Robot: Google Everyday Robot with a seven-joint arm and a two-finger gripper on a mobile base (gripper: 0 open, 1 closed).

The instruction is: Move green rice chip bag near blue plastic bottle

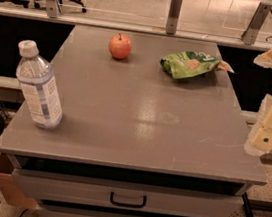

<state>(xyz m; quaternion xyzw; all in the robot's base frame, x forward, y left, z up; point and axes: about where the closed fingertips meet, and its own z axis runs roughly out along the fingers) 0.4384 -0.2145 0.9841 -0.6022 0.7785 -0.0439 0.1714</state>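
Note:
The green rice chip bag (190, 64) lies crumpled on the far right part of the grey cabinet top (139, 121), its orange-tan end pointing right. The blue plastic bottle (38, 86) stands upright at the left edge of the top, white cap up, well apart from the bag. My gripper (261, 141) hangs at the right edge of the view, just off the cabinet's right side and nearer than the bag. It touches nothing and holds nothing.
A red apple (120, 46) sits at the far middle, left of the bag. Two drawers with dark handles (127, 200) face me below the top. A railing with metal posts (174, 12) runs behind. A cardboard box (2, 177) stands low left.

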